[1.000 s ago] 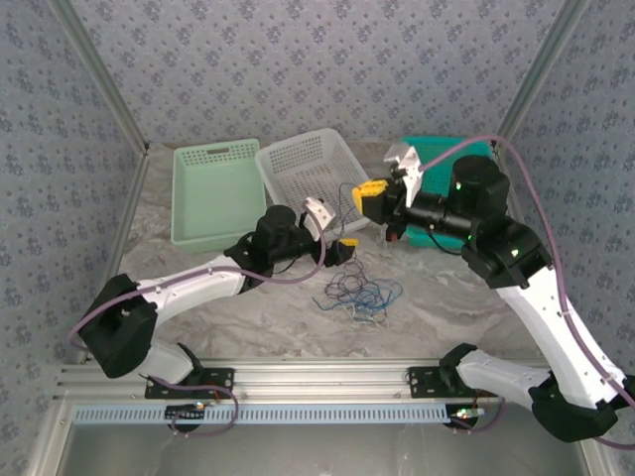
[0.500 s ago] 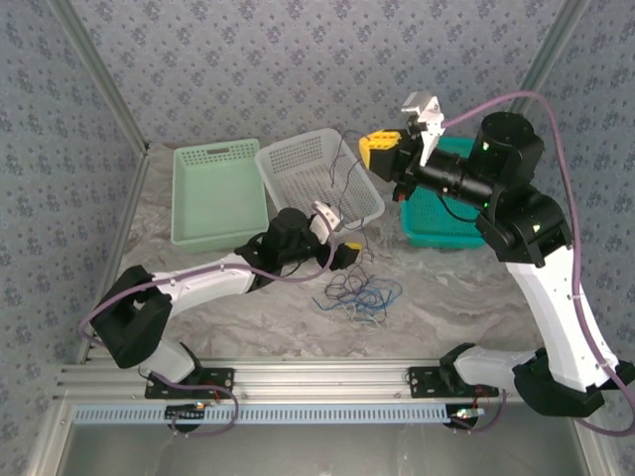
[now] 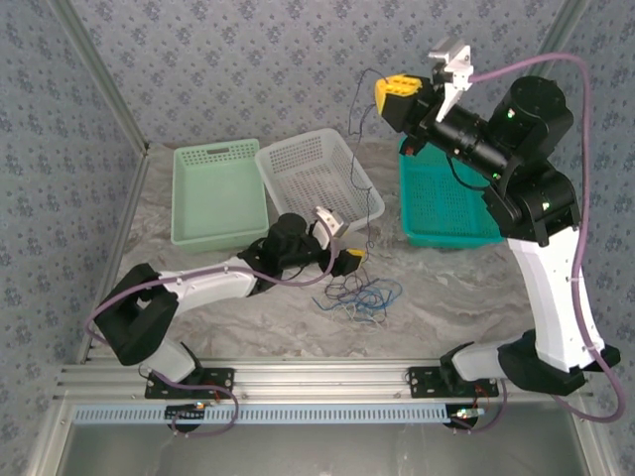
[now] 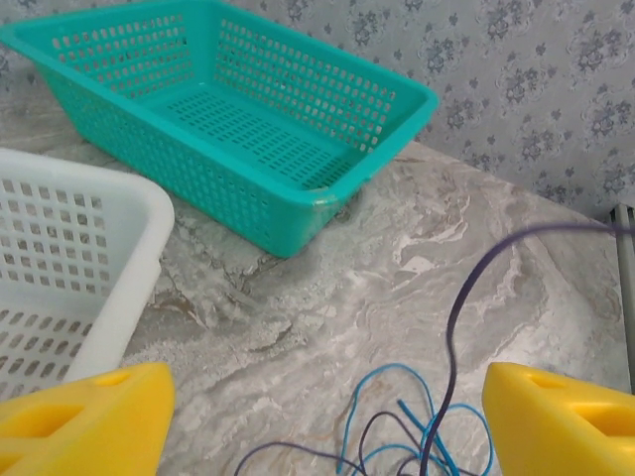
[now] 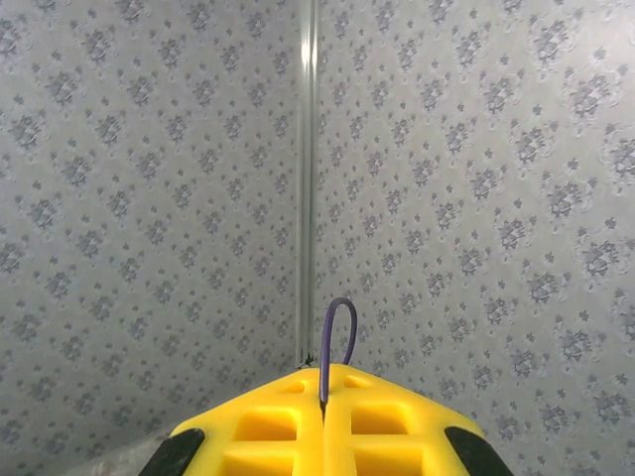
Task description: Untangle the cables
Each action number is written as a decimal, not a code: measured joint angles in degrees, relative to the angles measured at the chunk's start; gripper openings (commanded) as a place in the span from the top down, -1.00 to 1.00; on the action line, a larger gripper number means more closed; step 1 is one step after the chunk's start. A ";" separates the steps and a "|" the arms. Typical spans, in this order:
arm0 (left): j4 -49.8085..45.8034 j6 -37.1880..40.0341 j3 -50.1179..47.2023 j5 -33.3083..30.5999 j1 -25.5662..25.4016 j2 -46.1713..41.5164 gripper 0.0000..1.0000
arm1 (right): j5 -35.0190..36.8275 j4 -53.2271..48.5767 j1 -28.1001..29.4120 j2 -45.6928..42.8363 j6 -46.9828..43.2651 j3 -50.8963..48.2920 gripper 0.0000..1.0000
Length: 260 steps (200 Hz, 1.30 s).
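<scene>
Top external: high behind the arm bases, looking down over the whole marbled grey worktop [image 3: 456,288].
Left wrist: low, close over the worktop, facing the teal perforated plastic basket [image 4: 248,129].
Right wrist: up high, facing the flower-patterned grey wall [image 5: 149,149] corner.
Shared: top external and left wrist both take in the teal basket, white perforated plastic basket [image 3: 317,178] and thin blue and dark cables [image 3: 359,296].

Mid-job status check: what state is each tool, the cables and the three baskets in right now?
right tool: shut on purple cable, raised high.
left tool: open, low beside cable pile, holding nothing.
purple cable: pinched, hanging down toward the pile.
cable pile: tangled, lying on the table.
white basket: upright, looks empty.
pale green basket: upright, empty.
teal basket: upright, empty.
</scene>
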 measured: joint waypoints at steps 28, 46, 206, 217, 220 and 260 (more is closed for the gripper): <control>1.22 -0.42 -2.56 0.81 0.00 -1.33 -0.67 | -0.02 1.36 -1.36 1.57 1.73 1.18 1.00; 2.45 -0.70 -3.13 1.97 -0.02 -1.60 -0.68 | -0.07 1.90 -1.44 1.97 2.69 1.31 1.00; -2.93 1.49 9.03 5.18 -2.47 13.33 1.00 | 0.57 2.12 -2.84 1.01 3.98 1.31 0.99; -5.46 2.25 9.25 3.61 -2.47 12.04 1.00 | 1.07 1.70 -3.48 0.74 3.69 1.25 0.99; -6.08 2.51 9.33 3.37 -2.47 11.63 1.00 | 1.27 1.62 -3.63 0.63 3.61 1.22 0.99; -14.93 5.33 15.39 0.57 -2.47 2.86 1.00 | 2.62 1.44 -6.27 -1.79 3.15 -2.82 0.97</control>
